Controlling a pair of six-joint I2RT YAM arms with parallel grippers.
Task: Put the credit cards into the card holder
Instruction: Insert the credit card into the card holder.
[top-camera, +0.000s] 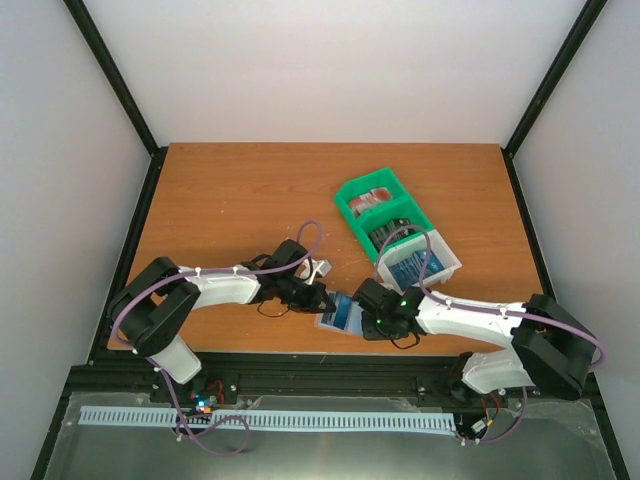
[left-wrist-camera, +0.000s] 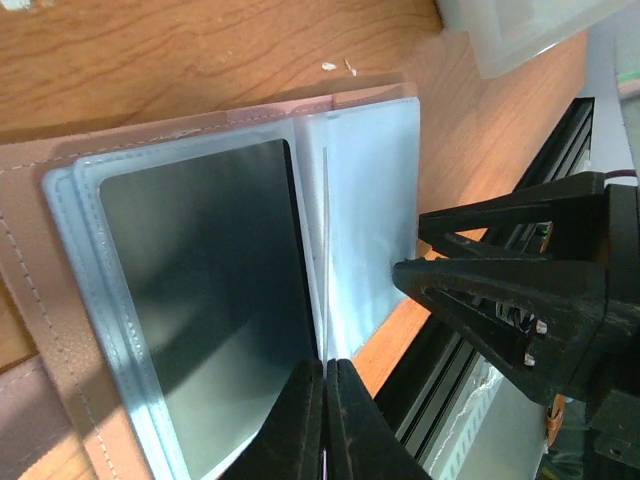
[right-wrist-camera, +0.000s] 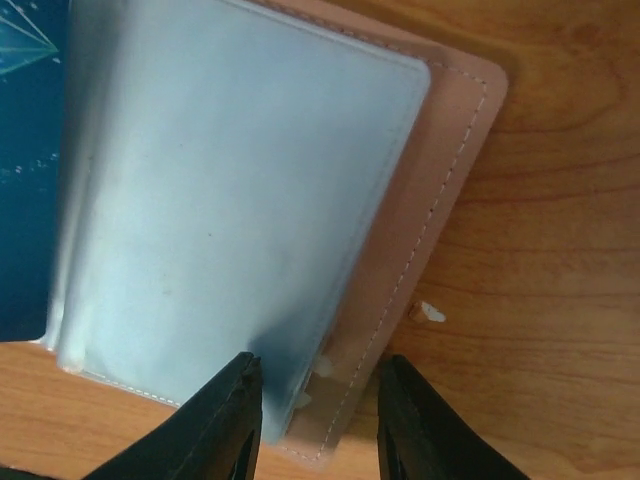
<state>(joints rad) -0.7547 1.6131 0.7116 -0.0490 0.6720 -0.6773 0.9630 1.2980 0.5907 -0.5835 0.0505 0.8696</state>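
**Holder lies open between the two grippers at the table's near edge**

The holder (top-camera: 340, 318) lies opened flat on the table (top-camera: 240, 200), close to the near edge and between the two arms, well apart from the green tray (top-camera: 385, 215).

The left gripper (left-wrist-camera: 325, 375) has its fingers pressed together, with a blue card standing on edge and held between them. The right gripper (right-wrist-camera: 322, 362) stands narrowly parted over one corner of the holder. One finger overlaps the grey-blue sleeve, and the other is just beside the tan cover with a sliver of wood showing between them. Whether it presses on the holder cannot be told.

The left wrist view alone shows a dark card (left-wrist-camera: 200, 300) sitting inside a clear sleeve, and the right gripper's black body just past the holder's far side. Both wrist views show the stitched tan cover under the sleeves, and the right one alone shows the blue card's face past their left edge. The top view alone shows both arms meeting at the holder.
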